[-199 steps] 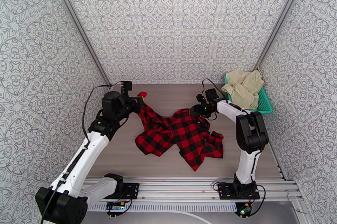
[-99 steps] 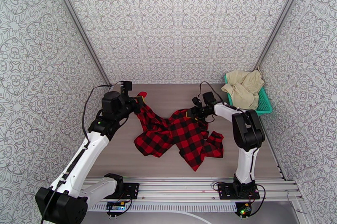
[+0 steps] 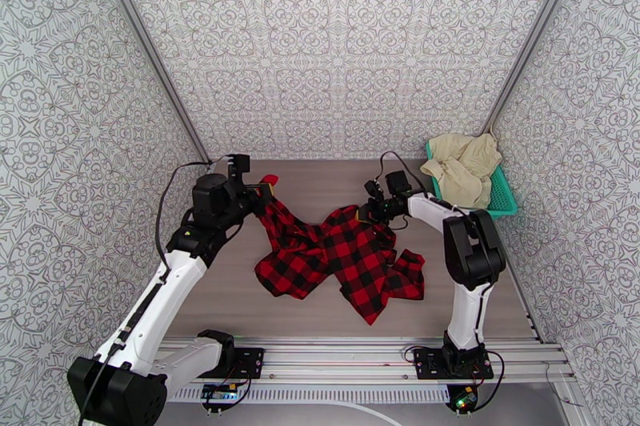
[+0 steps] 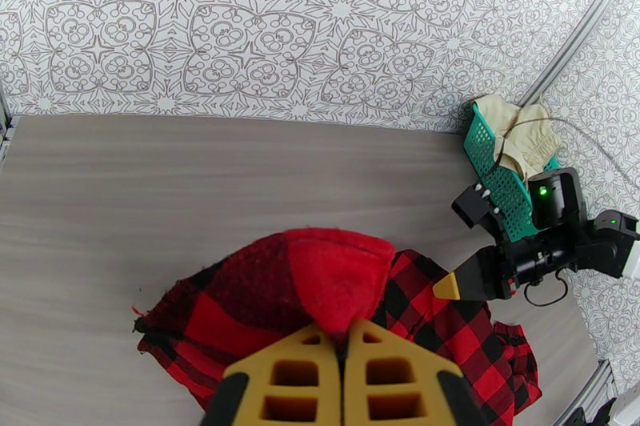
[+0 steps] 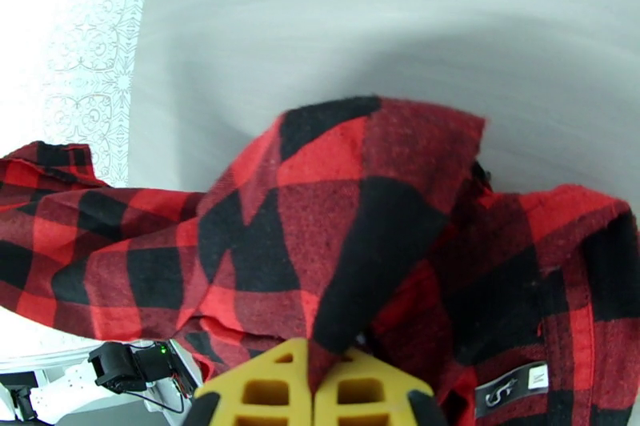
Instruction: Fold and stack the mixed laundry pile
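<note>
A: heads up, change on your right side. A second ago your right fingers (image 5: 314, 367) stood wide open at the far edge of the flannel shirt (image 3: 352, 255). Now they've moved in a touch and clamped down

B: confirmed from the right wrist view: pads pressed together, with a fold of red-and-black check pinched between them. The white label (image 5: 512, 389) sits just right of the pinch, so I'd judge you're near the collar, but can't be certain

A: your left fingers (image 4: 346, 343) haven't changed. Closed tight on a red corner of the same shirt, held up off the worktop (image 3: 232, 291) at the far left

B: so you now have two grips on one garment. The grab step looks done. Next call is likely lift and spread to flatten it before any fold

A: shirt position: middle of the worktop, strung between both arms, with the bulk bunched and sagging toward the near edge. Not flat, no fold made yet

B: watch it, the two pinch points may not be matching corners. If you pull apart and it twists, you'll need to regrip

A: rest of the pile: cream cloth pieces (image 3: 462, 163) heaped in the teal basket (image 3: 506, 199) at the far right corner, well apart from the shirt

B: early in the task then. Nothing stacked, one garment in hand, the cream ones to go
</note>
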`<control>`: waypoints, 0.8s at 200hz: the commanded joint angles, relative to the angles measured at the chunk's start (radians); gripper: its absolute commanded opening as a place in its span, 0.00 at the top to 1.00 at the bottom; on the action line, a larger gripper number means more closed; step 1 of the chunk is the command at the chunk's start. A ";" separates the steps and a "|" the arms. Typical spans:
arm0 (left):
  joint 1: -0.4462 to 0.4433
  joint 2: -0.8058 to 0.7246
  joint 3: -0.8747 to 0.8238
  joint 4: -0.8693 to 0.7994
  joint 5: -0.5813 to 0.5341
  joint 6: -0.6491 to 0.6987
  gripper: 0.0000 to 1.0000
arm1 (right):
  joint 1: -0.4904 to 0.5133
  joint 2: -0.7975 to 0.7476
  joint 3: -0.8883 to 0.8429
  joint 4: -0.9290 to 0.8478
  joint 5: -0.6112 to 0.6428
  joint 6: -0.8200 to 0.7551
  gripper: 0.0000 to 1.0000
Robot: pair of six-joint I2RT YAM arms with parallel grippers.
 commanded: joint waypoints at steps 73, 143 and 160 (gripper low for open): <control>0.025 -0.270 0.234 -0.223 -0.010 0.162 1.00 | -0.206 -0.860 0.176 -0.270 0.309 0.039 1.00; -0.027 -0.076 0.569 -0.371 -0.107 0.191 1.00 | -0.207 -0.792 0.498 -0.437 0.260 0.122 1.00; 0.015 0.041 0.633 -0.372 -0.104 0.209 1.00 | -0.207 -0.685 0.550 -0.418 0.260 0.127 1.00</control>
